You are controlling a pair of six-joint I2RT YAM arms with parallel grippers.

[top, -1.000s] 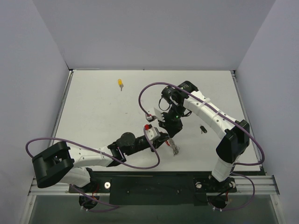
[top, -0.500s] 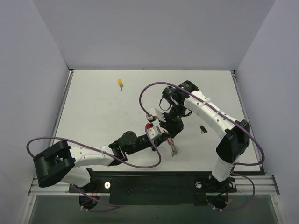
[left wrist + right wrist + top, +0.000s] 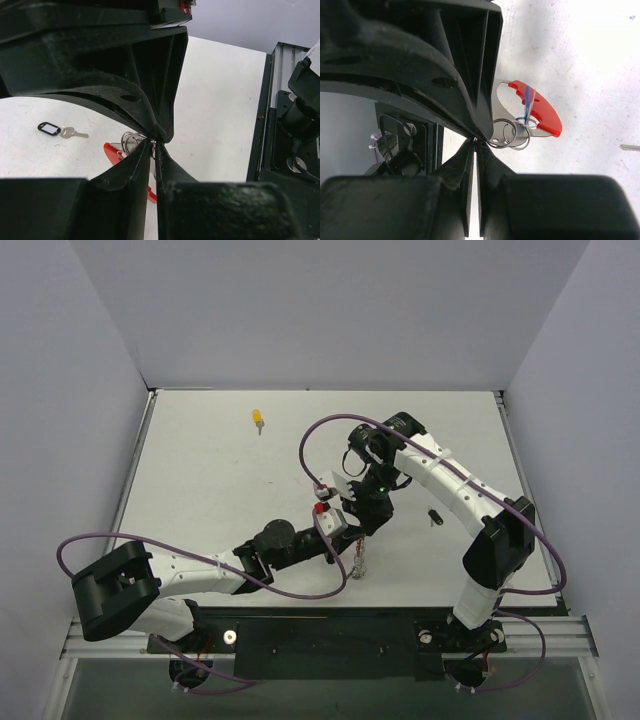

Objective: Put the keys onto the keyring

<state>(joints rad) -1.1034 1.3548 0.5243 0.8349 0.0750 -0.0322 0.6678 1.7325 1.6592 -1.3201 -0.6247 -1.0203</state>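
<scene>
At the bottom of the top view, the two arms are fixed to the near edge of the white table (image 3: 200, 500). The left arm lies low and reaches from the lower left toward the middle.

The left gripper (image 3: 348, 537) is just below the middle of that view. In the left wrist view its two black fingers (image 3: 132, 175) are almost together. Only a thin slit is left between them. They seem to pinch a thin silver ring of the keyring (image 3: 114, 151) right at their tips, but it is dark there and hard to be sure.

The keyring (image 3: 360, 562) is a red curved piece with small silver rings on it. In the top view it sits just under the two grippers, a bit right of the middle.

The right gripper (image 3: 362, 523) comes down from above, very close to the left one. In the right wrist view its fingers (image 3: 460, 180) are pressed tight together. The silver rings reach right up to their tips, and the red piece (image 3: 535, 107) sticks out to the right.

A little farther to the right, a small key tag (image 3: 433, 516) with a black edge lies flat on the table. A silver key (image 3: 74, 133) is joined to it.

Far back, in the upper left of the table, the yellow key (image 3: 258, 419) lies alone, well apart from the rest.
</scene>
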